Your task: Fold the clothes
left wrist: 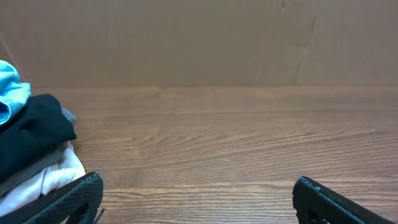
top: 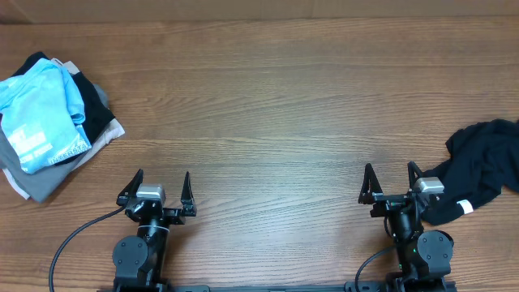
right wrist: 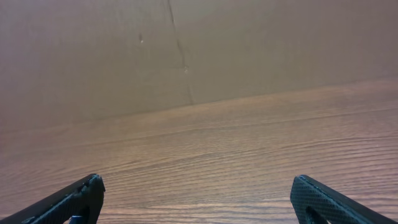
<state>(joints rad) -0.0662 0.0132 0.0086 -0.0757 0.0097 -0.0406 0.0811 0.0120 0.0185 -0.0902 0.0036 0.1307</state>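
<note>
A pile of clothes lies at the table's left edge: a light blue shirt on top of black, grey and beige garments. It also shows at the left of the left wrist view. A crumpled black garment with a white tag lies at the right edge, just right of my right gripper. My left gripper is open and empty near the front edge; its fingers show in the left wrist view. My right gripper is open and empty; it also shows in the right wrist view.
The wooden table stretches between the two piles. A brown cardboard wall stands along the far edge. A black cable runs from the left arm's base.
</note>
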